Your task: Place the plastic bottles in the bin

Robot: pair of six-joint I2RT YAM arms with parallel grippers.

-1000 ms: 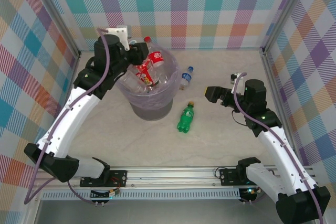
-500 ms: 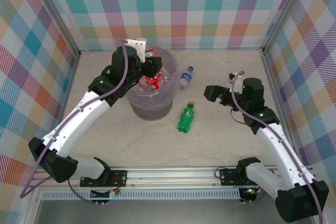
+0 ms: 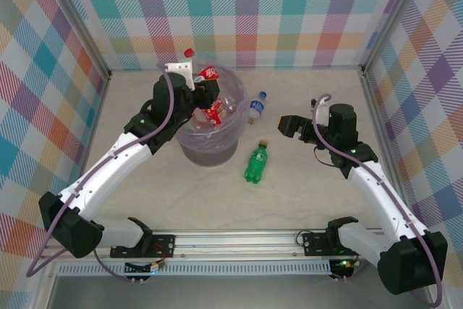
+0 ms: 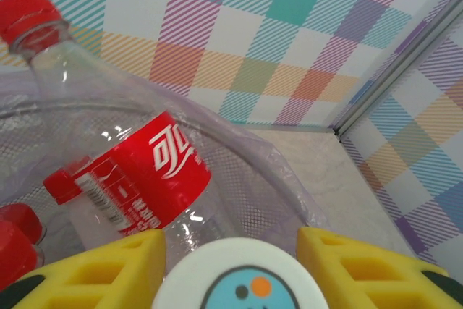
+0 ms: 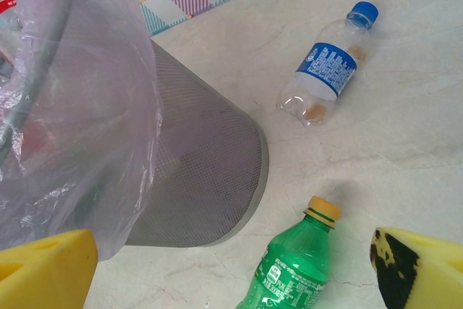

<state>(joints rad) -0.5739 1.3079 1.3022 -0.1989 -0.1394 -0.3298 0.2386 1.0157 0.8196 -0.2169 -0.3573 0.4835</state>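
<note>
Now the right gripper, jaws wide, should drop squarely across the green bottle; the left gripper hangs half open over the bin.

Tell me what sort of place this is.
Probably a robot test booth, not a home: bright checked-pattern walls on a metal corner post, two white robot arms bolted to an aluminium rail, and a round grey mesh bin.

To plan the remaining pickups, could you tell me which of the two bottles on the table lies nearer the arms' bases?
The green bottle with the yellow cap; the clear blue-capped bottle lies farther back, beside the bin.
</note>
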